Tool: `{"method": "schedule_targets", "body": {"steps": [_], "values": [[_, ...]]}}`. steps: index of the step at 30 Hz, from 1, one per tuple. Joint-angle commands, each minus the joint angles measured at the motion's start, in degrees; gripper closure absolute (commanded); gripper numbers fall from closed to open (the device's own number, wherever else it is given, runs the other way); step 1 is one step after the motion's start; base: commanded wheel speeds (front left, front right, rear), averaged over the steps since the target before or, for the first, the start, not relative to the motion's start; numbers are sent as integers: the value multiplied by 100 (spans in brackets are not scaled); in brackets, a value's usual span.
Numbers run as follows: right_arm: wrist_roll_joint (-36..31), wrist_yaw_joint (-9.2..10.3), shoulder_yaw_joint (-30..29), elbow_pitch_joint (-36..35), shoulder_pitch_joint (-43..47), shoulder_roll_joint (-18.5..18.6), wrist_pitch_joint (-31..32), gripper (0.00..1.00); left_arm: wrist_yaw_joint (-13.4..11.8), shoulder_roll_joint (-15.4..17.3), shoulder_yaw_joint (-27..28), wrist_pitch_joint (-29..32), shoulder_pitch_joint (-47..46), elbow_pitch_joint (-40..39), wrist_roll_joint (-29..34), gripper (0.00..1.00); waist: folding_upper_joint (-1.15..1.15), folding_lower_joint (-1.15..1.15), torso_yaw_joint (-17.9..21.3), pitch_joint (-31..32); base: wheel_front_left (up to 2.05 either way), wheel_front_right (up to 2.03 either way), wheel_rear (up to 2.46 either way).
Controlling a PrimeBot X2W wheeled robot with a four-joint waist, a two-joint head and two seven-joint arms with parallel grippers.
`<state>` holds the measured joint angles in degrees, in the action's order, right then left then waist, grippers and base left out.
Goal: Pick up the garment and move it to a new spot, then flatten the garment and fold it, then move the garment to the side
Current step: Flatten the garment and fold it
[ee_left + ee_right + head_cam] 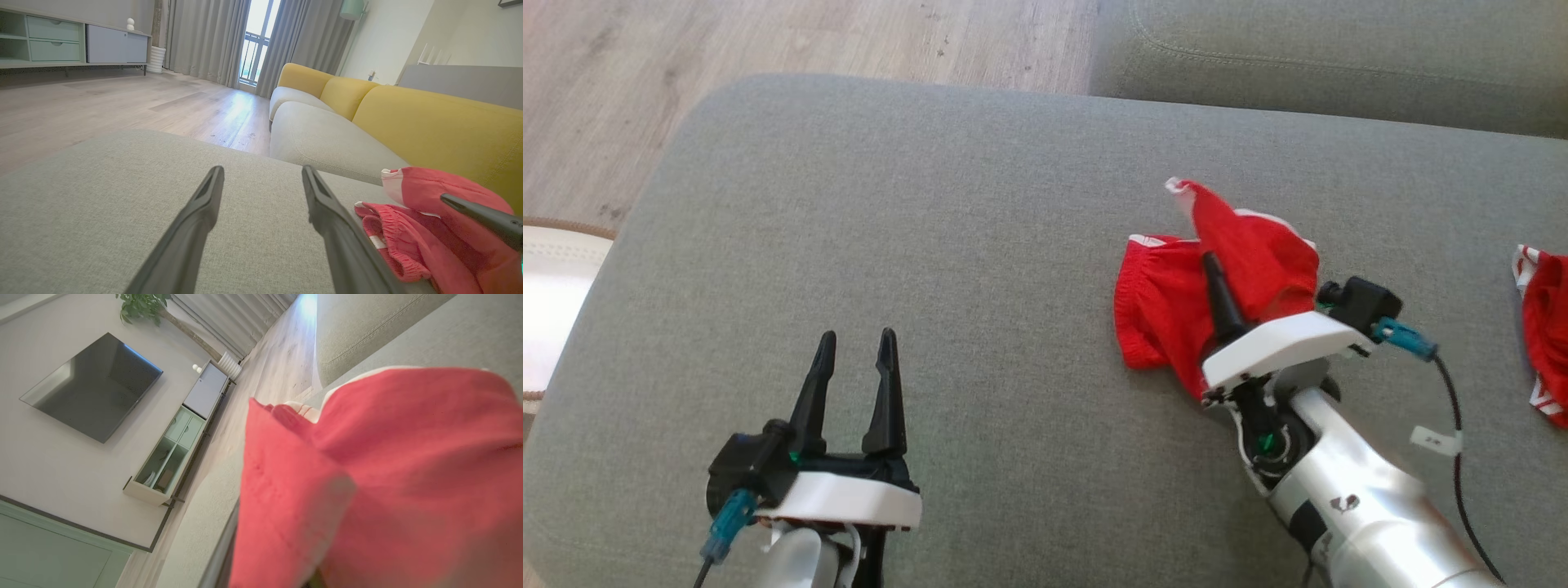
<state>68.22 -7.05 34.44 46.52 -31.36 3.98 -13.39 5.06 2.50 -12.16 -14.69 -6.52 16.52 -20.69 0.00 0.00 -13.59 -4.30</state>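
My right jaws pinch the red garment (pixel 1262 257), bunched on the grey cushion (pixel 947 245); left jaws stand wide and empty. I'd lift high enough that trailing cloth clears before carrying it across

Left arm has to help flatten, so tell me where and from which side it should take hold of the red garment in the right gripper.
Probably the gathered edge of the red garment, approached from the robot's left, low over the cushion. That edge lies flat and free, facing the open left gripper, while the right gripper pinches a raised fold farther right.
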Motion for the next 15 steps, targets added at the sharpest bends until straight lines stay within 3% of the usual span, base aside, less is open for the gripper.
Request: {"method": "schedule_targets", "body": {"steps": [1,5,6,7,15], "values": [[65,-44,198,-135,-246,-110,-94,100,-21,38,173,-30,-141,-174,-23,0,0,0,-8,-15,0,0,0],[131,-44,553,-14,-321,-110,-100,100,-32,38,175,-30,-163,-186,-41,0,0,0,-16,-57,0,0,0],[96,-44,683,53,-361,-110,-104,38,-34,38,174,-30,-170,-187,-47,0,0,0,-17,-66,0,0,0],[79,-44,811,128,-389,-110,-102,0,-34,38,168,-30,-176,-183,-54,0,0,0,-21,-74,0,0,0],[-32,-44,1871,295,-472,-110,77,0,-50,38,79,-30,-255,-172,-139,0,0,0,-72,-79,0,0,0]]}}
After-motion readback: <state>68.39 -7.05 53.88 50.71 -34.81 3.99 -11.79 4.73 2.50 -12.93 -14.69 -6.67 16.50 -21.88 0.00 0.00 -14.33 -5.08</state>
